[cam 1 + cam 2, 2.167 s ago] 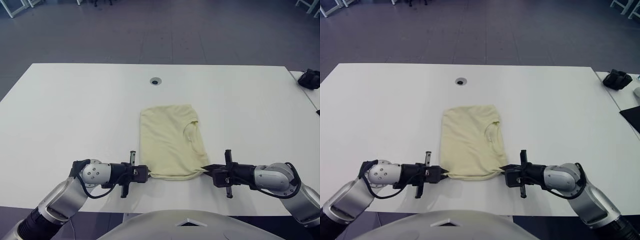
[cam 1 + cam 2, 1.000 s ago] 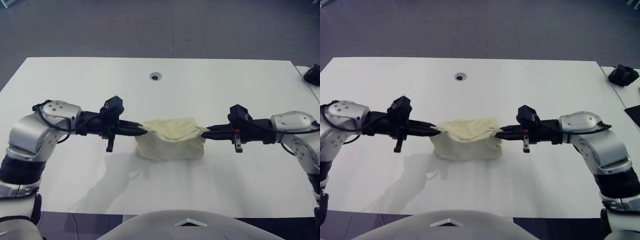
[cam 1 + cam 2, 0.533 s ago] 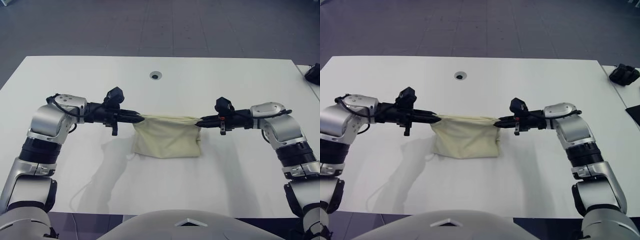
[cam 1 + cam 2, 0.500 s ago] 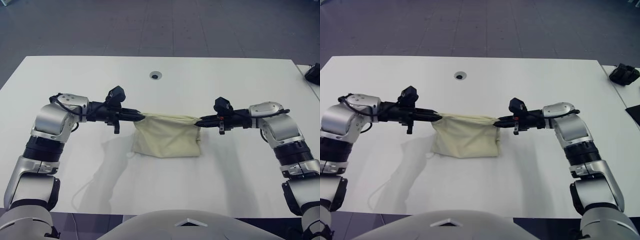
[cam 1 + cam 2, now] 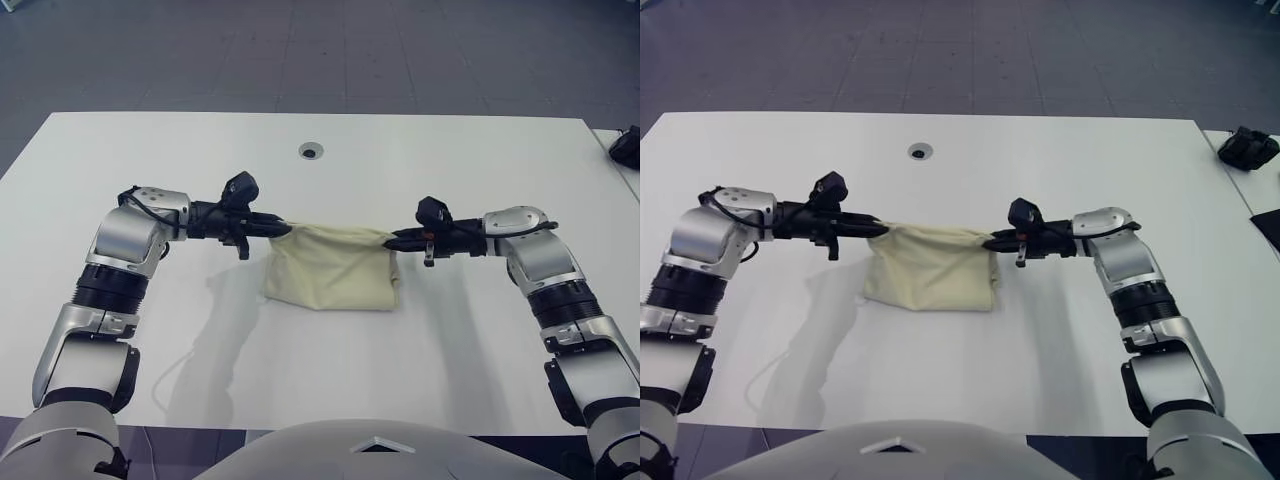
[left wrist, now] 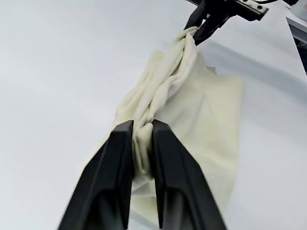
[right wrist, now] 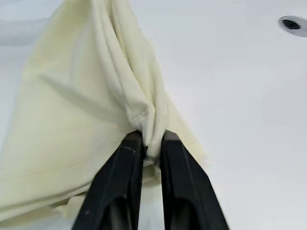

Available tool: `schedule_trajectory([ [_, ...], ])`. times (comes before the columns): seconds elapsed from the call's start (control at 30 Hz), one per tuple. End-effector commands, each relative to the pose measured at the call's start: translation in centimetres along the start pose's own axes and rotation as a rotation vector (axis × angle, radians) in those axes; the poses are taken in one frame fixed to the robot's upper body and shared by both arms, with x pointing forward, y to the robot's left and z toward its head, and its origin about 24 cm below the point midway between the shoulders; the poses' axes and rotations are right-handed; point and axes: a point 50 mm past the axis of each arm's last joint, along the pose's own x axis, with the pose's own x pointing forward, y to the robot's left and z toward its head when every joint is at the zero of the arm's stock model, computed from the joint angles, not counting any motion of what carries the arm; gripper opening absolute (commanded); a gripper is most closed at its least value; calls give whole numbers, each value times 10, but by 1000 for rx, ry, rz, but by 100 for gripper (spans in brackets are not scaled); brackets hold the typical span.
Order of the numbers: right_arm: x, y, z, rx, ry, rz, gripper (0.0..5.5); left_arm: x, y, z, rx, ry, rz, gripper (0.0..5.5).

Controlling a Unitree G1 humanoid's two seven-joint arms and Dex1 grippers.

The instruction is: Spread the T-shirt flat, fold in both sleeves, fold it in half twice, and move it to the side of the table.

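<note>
The T-shirt [image 5: 335, 270] is pale yellow. It sits in the middle of the table [image 5: 470, 160], well away from every edge. It is now a small, thick bundle, not a wide, flat shirt.

The left fingers [image 6: 114, 165] are squeezed tight on one top corner of the cloth. The right fingers [image 7: 125, 167] are squeezed tight on the other top corner. There is only cloth between each pair. The two arms come in from the left and right sides and hold that top edge up off the table. It is pulled into a straight, bunched line between them. The rest of the shirt hangs down from that line, and its low part rests on the table.

No sleeves stick out, so I think the spreading and the sleeve folds are done. This looks like one of the two half folds, caught partway. I cannot tell if it is the first or the second.

The held edge still has to be laid down on the cloth below, and the fingers have to let go. If one more half fold is left, that comes next. After that the shirt must go to the side of the table.

A small round hole [image 5: 311, 151] is in the table near the far edge.
</note>
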Motion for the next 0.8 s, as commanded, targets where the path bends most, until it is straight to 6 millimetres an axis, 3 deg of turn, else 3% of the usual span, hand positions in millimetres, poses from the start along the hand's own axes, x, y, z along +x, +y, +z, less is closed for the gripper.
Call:
schedule_trajectory([
  [0.03,-1,-4,0,-11,-56,-107,122,-5,13,14,13,-82,132,133],
  [0.23,-1,-6,2,-55,-94,-213,225,-18,31,29,47,-141,339,240],
  [0.47,26,9,29,-206,-142,-131,335,5,-7,24,167,-100,165,354],
  [0.6,44,16,10,-287,-59,-125,398,19,-11,10,238,-13,209,420],
  [0.8,42,30,-18,-345,39,-78,486,27,9,10,241,-5,365,514],
])
